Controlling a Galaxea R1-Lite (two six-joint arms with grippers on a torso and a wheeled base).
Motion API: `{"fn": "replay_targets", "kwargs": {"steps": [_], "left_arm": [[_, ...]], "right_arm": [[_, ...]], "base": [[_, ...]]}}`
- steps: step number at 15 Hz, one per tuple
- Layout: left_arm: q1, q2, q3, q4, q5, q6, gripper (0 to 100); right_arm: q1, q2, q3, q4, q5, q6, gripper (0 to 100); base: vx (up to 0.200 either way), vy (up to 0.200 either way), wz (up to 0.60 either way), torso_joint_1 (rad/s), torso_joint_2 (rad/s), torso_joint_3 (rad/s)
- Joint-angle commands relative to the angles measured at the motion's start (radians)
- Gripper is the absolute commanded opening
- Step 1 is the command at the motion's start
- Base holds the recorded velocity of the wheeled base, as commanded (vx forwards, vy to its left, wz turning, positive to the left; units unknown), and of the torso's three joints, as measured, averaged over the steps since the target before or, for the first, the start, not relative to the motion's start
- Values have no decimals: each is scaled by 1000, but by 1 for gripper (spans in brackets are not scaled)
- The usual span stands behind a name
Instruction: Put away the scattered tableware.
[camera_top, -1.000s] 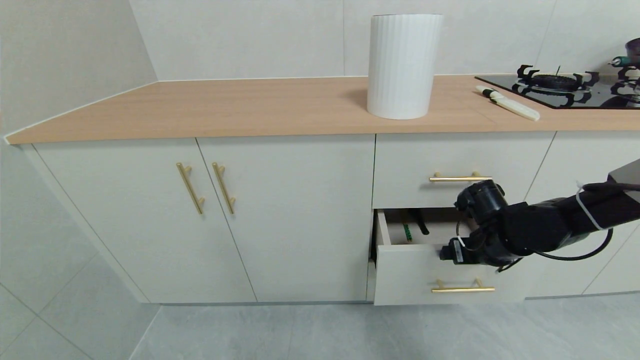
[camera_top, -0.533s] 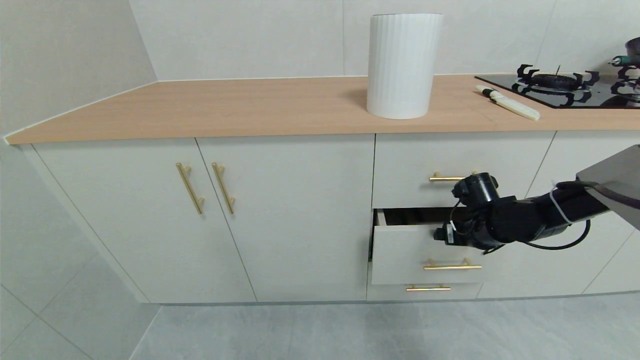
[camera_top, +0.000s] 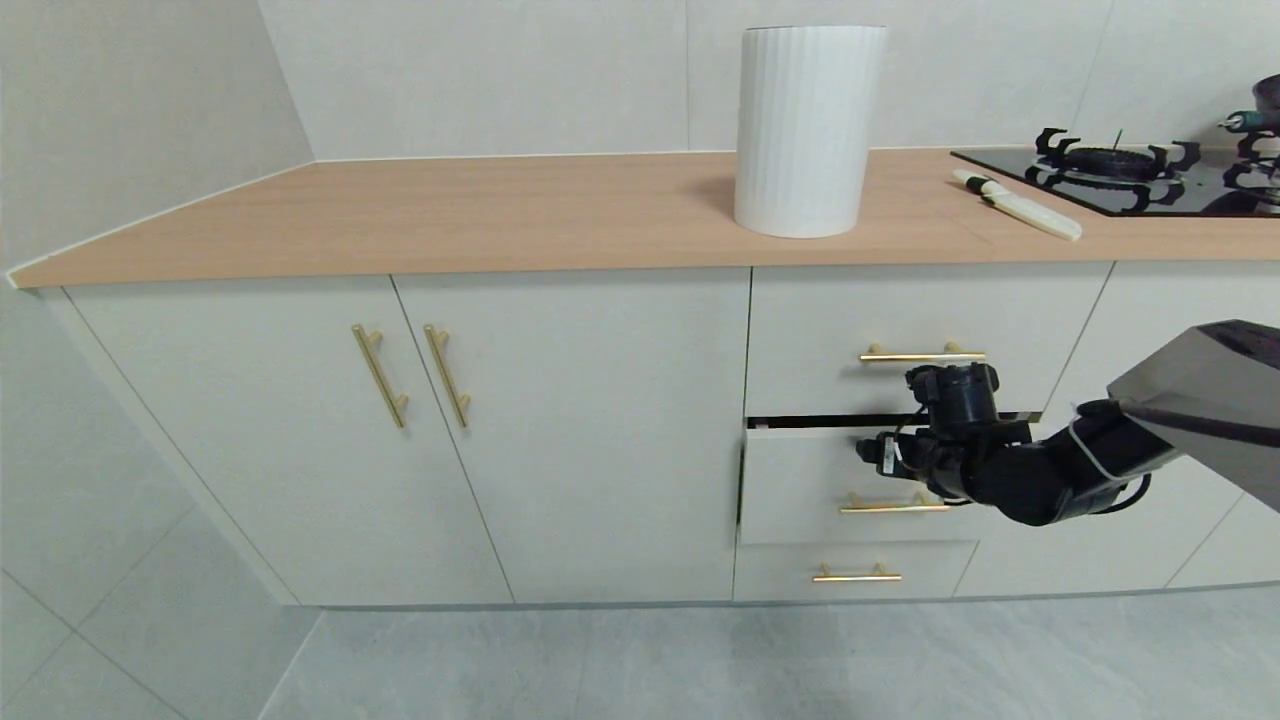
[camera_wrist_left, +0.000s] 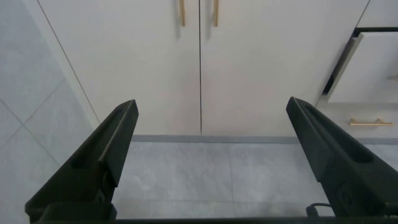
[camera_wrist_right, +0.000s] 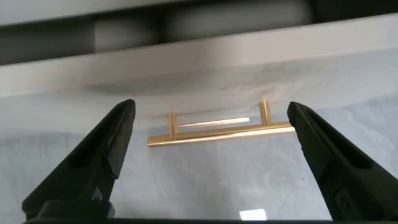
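Observation:
The middle drawer (camera_top: 800, 490) of the right-hand cabinet stands out only slightly, with a thin dark gap above its front. My right gripper (camera_top: 872, 452) is against that front, just above its gold handle (camera_top: 893, 505). In the right wrist view the gripper (camera_wrist_right: 211, 155) is open, and the handle (camera_wrist_right: 221, 132) lies on the drawer front (camera_wrist_right: 205, 81) beyond its fingers. My left gripper (camera_wrist_left: 211, 155) hangs open and empty over the floor, facing the cabinet doors. A white-bladed knife (camera_top: 1015, 205) lies on the wooden counter (camera_top: 450, 210) near the stove.
A tall white ribbed cylinder (camera_top: 808, 130) stands on the counter above the drawers. A gas hob (camera_top: 1120, 170) sits at the far right. The top drawer handle (camera_top: 920, 355) and the bottom drawer handle (camera_top: 855, 575) flank the middle drawer. Two shut doors (camera_top: 420, 430) lie to the left.
The middle drawer has slid from well open to almost shut, hiding its contents. My right gripper moved toward the cabinet with the drawer front.

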Motion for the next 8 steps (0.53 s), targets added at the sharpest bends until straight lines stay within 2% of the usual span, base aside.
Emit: {"fn": "replay_targets", "kwargs": {"steps": [1, 5, 8], "left_arm": [[1, 1, 0, 0, 0, -1, 100], [1, 1, 0, 0, 0, -1, 100], [1, 1, 0, 0, 0, -1, 100]], "right_arm": [[1, 28, 23, -45, 0, -1, 100], [1, 69, 25, -137, -1, -2, 100], [1, 102, 46, -288, -1, -27, 100]], "base": [[0, 0, 0, 0, 0, 0], [0, 0, 0, 0, 0, 0], [0, 0, 0, 0, 0, 0]]}}
